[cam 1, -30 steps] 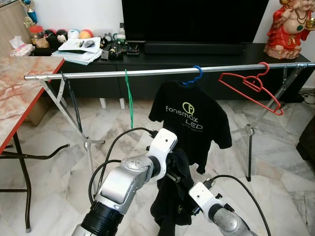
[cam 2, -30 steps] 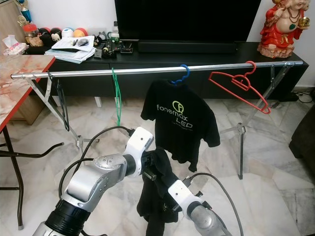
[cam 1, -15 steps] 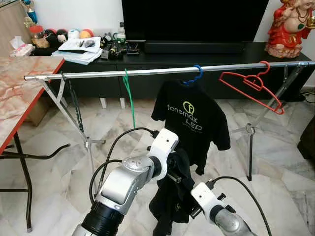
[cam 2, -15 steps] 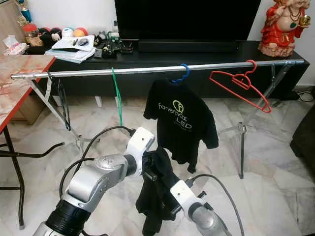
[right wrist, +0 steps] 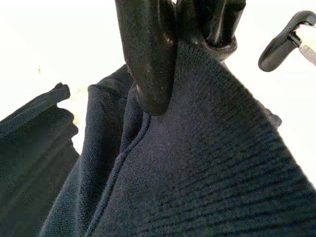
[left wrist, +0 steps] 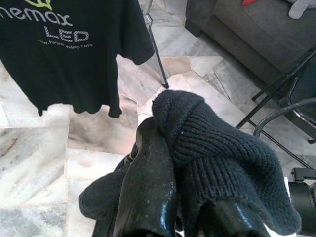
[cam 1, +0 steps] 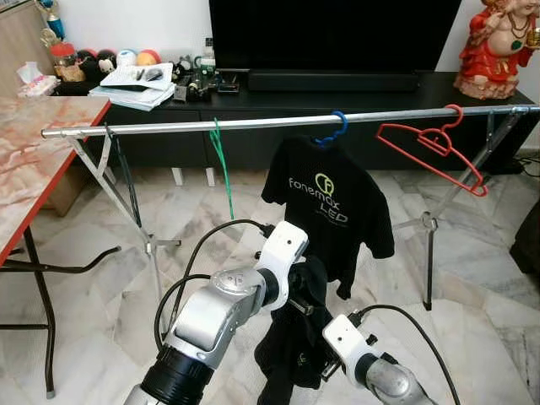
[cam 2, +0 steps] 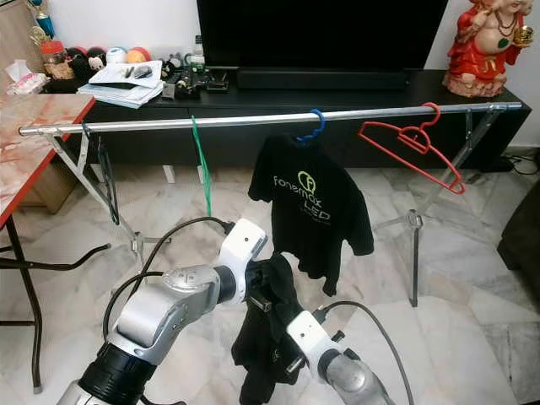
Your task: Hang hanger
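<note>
My left gripper (left wrist: 163, 197) and right gripper (right wrist: 173, 54) both pinch the dark knit garment (cam 1: 295, 346), hanging low between them. The rail (cam 1: 253, 124) lies ahead and above, running left-right; left arm nearer.

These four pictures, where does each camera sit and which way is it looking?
Left eye view: on the head, looking forward and down at the clothes rail, both silver arms below.
Right eye view: the head's other eye, same scene; the printed T-shirt hangs on the rail.
Left wrist view: on the left arm, looking along the left claw, shut on the dark knit garment.
Right wrist view: on the right arm, along the right claw, pinching that garment.
Shared: both wrist views show the same garment; both eyes show it too.
</note>
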### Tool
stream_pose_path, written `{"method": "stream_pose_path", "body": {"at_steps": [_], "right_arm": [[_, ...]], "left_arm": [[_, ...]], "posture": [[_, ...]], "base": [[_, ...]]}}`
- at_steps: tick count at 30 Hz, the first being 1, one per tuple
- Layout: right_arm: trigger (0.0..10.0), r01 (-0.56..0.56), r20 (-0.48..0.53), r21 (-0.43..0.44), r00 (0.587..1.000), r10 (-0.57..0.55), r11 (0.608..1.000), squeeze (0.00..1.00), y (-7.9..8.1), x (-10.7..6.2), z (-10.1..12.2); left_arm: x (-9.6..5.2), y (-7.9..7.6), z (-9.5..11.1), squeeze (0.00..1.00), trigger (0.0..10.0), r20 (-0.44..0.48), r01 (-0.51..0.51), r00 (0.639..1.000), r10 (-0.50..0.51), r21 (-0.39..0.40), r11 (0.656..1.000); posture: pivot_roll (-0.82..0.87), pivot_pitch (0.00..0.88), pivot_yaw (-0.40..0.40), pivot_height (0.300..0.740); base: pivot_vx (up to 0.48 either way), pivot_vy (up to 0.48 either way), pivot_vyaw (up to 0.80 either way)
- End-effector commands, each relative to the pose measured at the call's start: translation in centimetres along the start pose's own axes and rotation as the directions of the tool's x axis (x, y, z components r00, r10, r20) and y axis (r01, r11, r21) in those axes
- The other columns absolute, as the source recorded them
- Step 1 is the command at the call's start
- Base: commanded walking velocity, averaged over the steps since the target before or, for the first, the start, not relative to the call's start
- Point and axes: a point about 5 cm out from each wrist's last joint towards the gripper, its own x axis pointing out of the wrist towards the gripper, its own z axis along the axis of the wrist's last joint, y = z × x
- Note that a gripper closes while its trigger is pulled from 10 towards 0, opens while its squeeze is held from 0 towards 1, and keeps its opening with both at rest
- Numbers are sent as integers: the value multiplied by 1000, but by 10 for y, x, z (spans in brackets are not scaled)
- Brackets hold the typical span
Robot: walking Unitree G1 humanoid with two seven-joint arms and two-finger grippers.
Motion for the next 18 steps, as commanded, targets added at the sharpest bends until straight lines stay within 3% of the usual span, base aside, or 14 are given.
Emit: {"method": "stream_pose_path", "body": {"at_steps": [1, 9, 12, 18], "right_arm": [[0, 7, 5, 13, 1000, -7, 1000, 0, 0, 1, 1], [0, 84, -21, -6, 996, -84, 996, 0, -6, 0, -1], [0, 205, -64, -65, 976, -209, 977, 0, -20, -4, -5], [0, 347, -78, -45, 933, -350, 937, 0, -40, -10, -5]], "left_arm": [[-2, -7, 17, 0, 0, 54, 34, 998, -36, 43, 999], [-2, -7, 17, 0, 0, 57, 34, 998, -36, 41, 999], [-2, -6, 17, 0, 0, 55, 31, 998, -34, 40, 999], [-3, -5, 13, 0, 0, 45, 33, 998, -35, 40, 999]], "posture": [[54, 86, 17, 740], [52, 87, 16, 740], [52, 86, 14, 740], [41, 87, 15, 740]], "base": [[0, 0, 0], [0, 0, 0], [0, 0, 0], [0, 0, 0]]}}
